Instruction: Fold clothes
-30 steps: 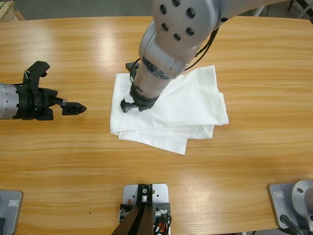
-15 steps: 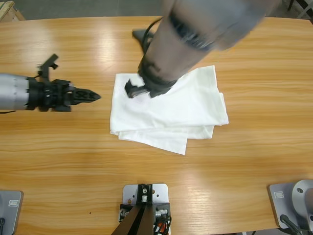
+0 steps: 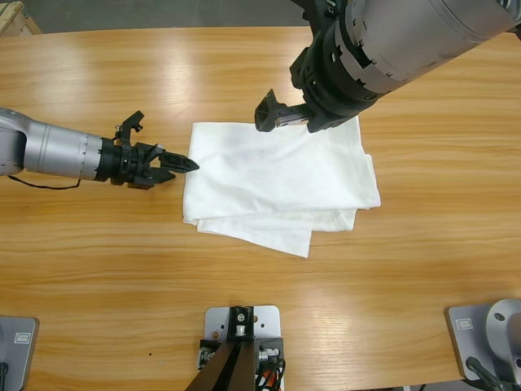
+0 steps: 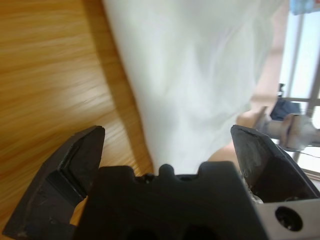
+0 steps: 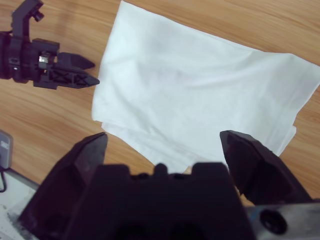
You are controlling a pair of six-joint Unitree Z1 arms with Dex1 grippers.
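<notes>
The clothes are one white T-shirt (image 3: 281, 183), folded into a rough rectangle in the middle of the wooden table, with a lower layer sticking out at its near edge. My left gripper (image 3: 183, 163) comes in low from the left, its tips at the shirt's left edge. In the left wrist view the shirt (image 4: 190, 75) lies just ahead of the left gripper (image 4: 167, 132), whose jaws are spread wide. My right gripper (image 3: 281, 114) hangs open above the shirt's far edge, holding nothing. The right wrist view looks down past the right gripper (image 5: 165, 142) onto the shirt (image 5: 200, 95) and the left gripper (image 5: 75, 72).
Bare wooden table (image 3: 122, 261) surrounds the shirt on all sides. The right arm's large silver body (image 3: 407, 41) hangs over the table's far right. A pale wooden object (image 3: 12, 16) shows at the far left corner.
The right gripper has lifted off the shirt's middle and drawn back to its far edge. The left gripper has travelled right, from well clear of the shirt to its left edge.
</notes>
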